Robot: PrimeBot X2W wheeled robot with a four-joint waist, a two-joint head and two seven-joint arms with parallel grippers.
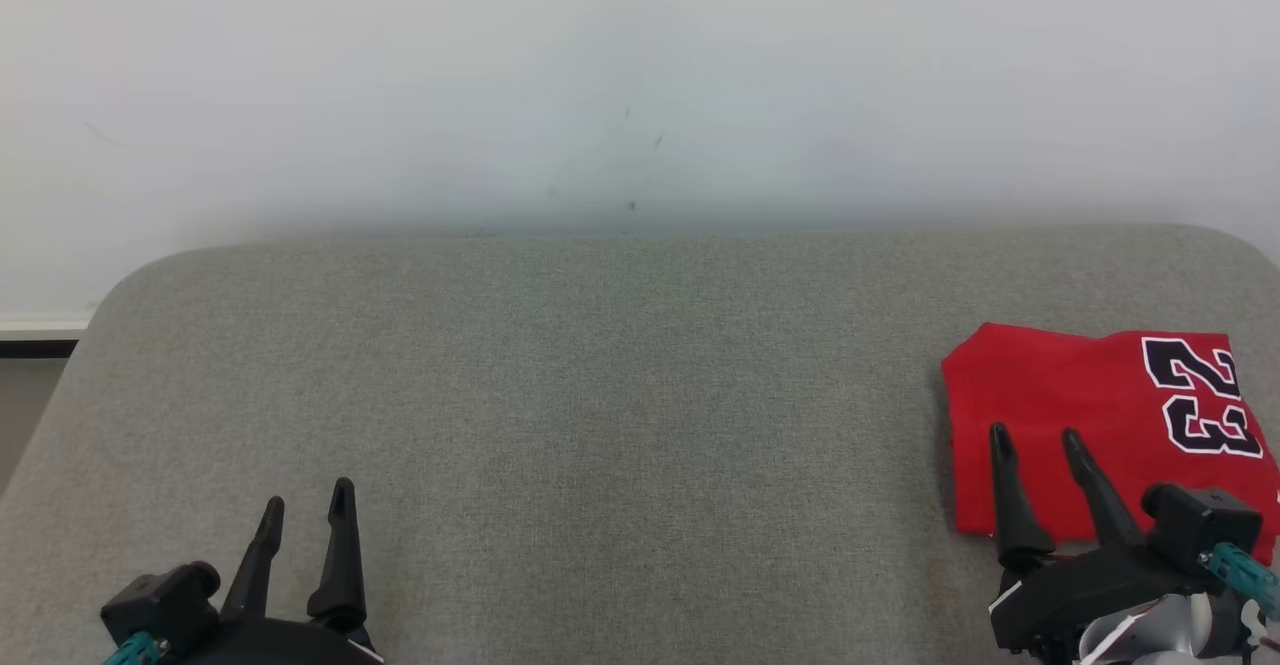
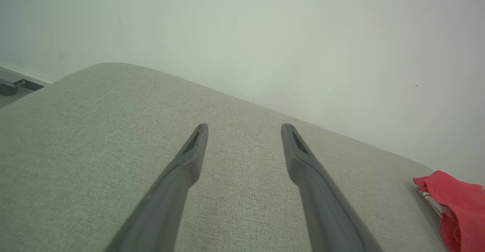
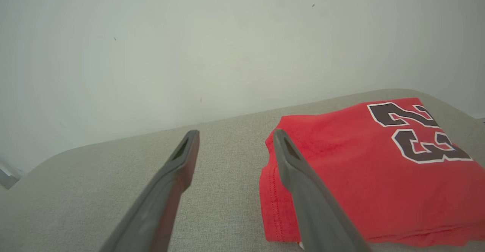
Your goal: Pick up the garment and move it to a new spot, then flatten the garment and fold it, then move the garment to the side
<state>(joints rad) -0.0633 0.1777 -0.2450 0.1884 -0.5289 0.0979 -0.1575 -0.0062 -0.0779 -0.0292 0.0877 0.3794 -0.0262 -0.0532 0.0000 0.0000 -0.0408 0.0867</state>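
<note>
The garment (image 1: 1090,415) is a red jersey with a dark "23", folded into a flat rectangle at the right end of the grey fabric surface (image 1: 620,395). In the right wrist view the garment (image 3: 363,168) lies to the right of the fingers, its near left corner beside the right finger. My right gripper (image 1: 1036,435) is open just above the garment's near left edge, nothing between its fingers. Far to the left, my left gripper (image 1: 308,500) is open over bare fabric. The left wrist view catches the garment's edge (image 2: 456,202) at the far right.
A white wall (image 1: 640,75) rises behind the padded surface. The surface's rounded left corner (image 1: 130,285) drops off to a floor strip and baseboard (image 1: 35,340). The garment lies close to the surface's right edge.
</note>
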